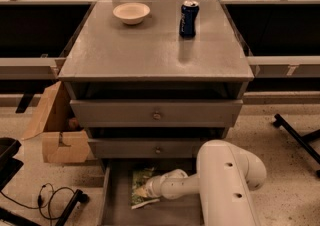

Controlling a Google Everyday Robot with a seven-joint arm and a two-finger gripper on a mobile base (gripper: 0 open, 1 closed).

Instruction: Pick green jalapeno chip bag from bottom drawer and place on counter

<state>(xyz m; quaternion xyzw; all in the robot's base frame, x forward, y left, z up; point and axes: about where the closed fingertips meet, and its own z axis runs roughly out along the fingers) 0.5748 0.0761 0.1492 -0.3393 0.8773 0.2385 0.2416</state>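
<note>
The bottom drawer (116, 205) is pulled open at the foot of the grey cabinet. The green jalapeno chip bag (141, 181) lies flat on its floor, in the middle. My white arm reaches down into the drawer from the right, and my gripper (141, 190) sits right at the bag's near end, touching it. The counter (145, 47) is the grey cabinet top above.
A white bowl (131, 12) and a blue soda can (189, 18) stand at the back of the counter. Two shut grey drawers with round knobs (157, 116) sit above the open one. A cardboard box (56, 129) and cables lie on the floor to the left.
</note>
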